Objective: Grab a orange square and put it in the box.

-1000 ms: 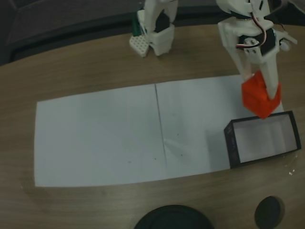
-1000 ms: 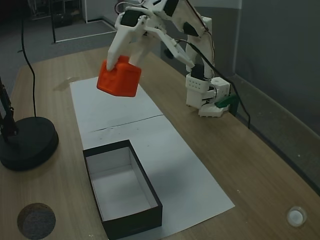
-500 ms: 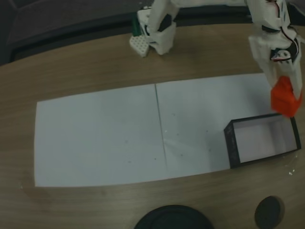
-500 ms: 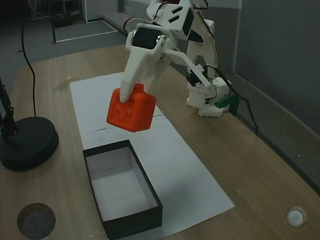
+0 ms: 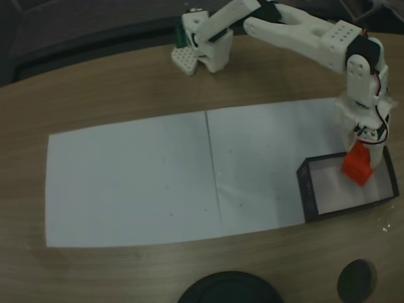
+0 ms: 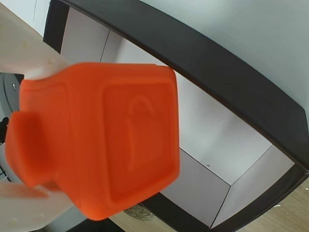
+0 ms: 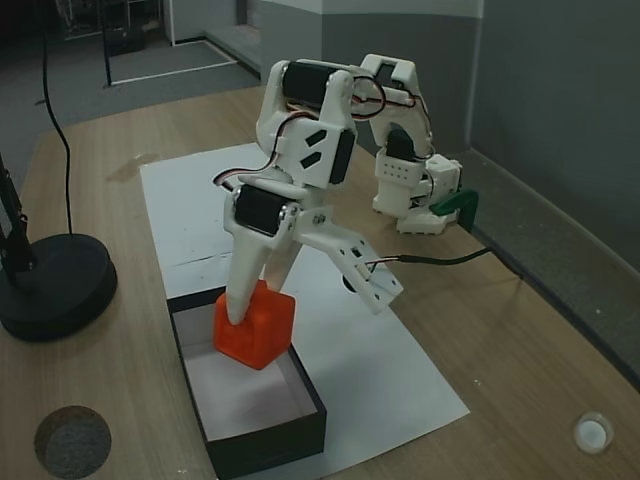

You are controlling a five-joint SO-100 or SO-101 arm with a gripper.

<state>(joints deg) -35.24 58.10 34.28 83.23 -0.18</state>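
Both fixed views are dim and grayish, with low contrast and soft detail; the white paper (image 5: 158, 177) reads dull rather than bright. One of them bows the table edge (image 5: 95, 76) like a fisheye lens. The wrist view is far brighter and evenly lit, though the orange square (image 6: 101, 140), close to the lens, looks soft-edged. Shadows are faint and diffuse throughout, without glare.

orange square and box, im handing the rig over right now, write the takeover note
Claw: shut on the orange square, fingers on opposite sides of it.
Orange square: held within the black-walled box, above its white floor; whether it touches the floor cannot be told.
Box: on the white paper, at the right end in a fixed view.
Done: pickup and carry to the box.
Left: open the claw, lift clear.
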